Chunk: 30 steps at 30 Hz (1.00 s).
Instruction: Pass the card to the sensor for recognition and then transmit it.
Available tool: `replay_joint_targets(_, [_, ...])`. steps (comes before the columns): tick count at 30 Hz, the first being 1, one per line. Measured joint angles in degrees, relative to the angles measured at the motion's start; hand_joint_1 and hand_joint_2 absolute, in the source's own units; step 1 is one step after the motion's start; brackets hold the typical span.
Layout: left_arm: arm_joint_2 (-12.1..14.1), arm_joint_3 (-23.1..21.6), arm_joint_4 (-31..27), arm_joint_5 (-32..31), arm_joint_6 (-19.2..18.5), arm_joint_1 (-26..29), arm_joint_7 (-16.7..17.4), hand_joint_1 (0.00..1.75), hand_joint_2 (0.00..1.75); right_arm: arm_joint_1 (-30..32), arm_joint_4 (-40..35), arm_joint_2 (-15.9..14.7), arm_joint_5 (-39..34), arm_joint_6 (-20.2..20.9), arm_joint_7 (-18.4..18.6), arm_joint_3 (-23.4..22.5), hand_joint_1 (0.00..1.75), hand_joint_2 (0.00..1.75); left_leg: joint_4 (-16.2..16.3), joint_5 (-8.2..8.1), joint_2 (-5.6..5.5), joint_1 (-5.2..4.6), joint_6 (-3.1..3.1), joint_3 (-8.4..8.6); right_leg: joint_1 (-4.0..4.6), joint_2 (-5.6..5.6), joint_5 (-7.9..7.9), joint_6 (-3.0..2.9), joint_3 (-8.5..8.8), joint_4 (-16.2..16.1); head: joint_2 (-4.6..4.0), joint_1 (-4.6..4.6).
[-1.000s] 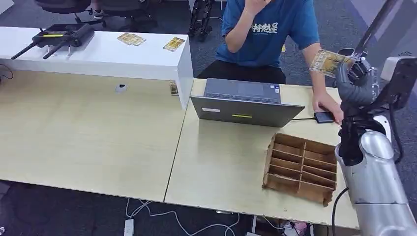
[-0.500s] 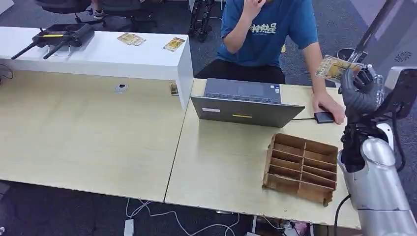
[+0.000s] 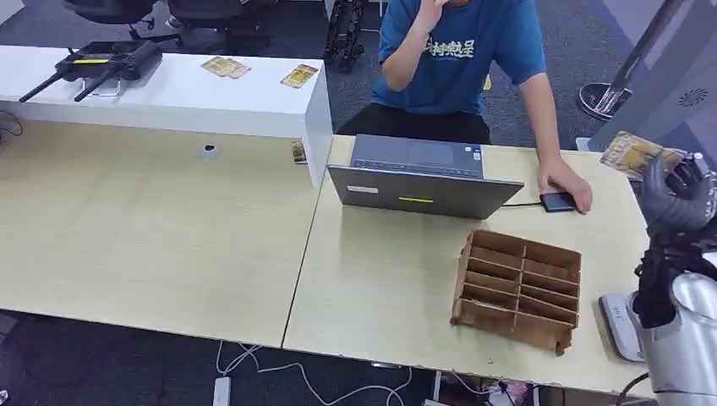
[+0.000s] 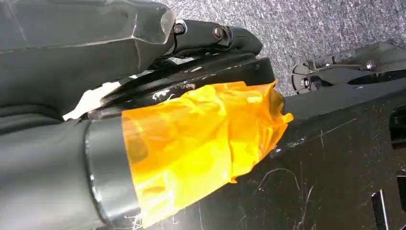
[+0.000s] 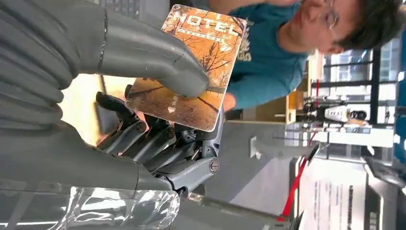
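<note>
Upper left of the head view: white raised counter (image 3: 169, 93) carrying a black device with antennas (image 3: 97, 61) and loose cards (image 3: 225, 67).
Left half, centre: bare light-wood tabletop (image 3: 152, 228), a small grey disc (image 3: 208, 150) near its far edge.
Centre: grey laptop (image 3: 420, 178), lid tilted back toward the robot, cable running to the right.
Upper centre: seated person in a blue shirt (image 3: 461, 51), one hand (image 3: 565, 180) resting on the tabletop.
Sensor: judged to be the small dark pad (image 3: 557, 201) just under that person's hand, right of the laptop; identity not certain.
Lower right of centre: brown cardboard divider tray (image 3: 520, 288), its compartments showing no contents.
Card: "HOTEL" key card (image 3: 632, 154), at the right edge of the head view, held above the tabletop's right end.
Right hand: right hand (image 3: 675, 196) raised; thumb pressing the card's printed face, darker fingers (image 5: 143, 141) behind it, so clamped on the card (image 5: 191, 67).
Card axis: long axis pointing away from the fingers, up and to the left in the head view.
Key relation: dark pad lies left of and below the card, apart from it; the right hand is the nearer, and my judgement is a leftward, downward reach is needed.
Left hand: state cannot be told from the left wrist view.
</note>
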Motion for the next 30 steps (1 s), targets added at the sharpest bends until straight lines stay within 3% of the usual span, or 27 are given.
replay_joint_targets(16, [0.0, 0.0, 0.0, 0.5, 0.07, -0.01, -0.02, 0.0, 0.0, 3.33, 2.32, -5.42, 2.12, -0.33, 0.0, -6.71, 1.75, 1.75, 0.0, -0.01, 0.0, -0.01, 0.01, -0.01, -0.01, -0.01, 0.0, 0.0, 0.0, -0.01, 0.0, 0.02])
replay_joint_targets(30, [-0.02, 0.0, 0.0, 0.98, 0.15, 0.0, -0.17, 0.0, 0.0, 7.37, 3.41, -7.8, 3.8, -0.09, -0.26, -12.34, 1.75, 1.75, 0.0, -0.01, 0.0, 0.0, 0.01, -0.01, 0.0, -0.02, 0.0, 0.01, 0.0, -0.01, 0.0, 0.02])
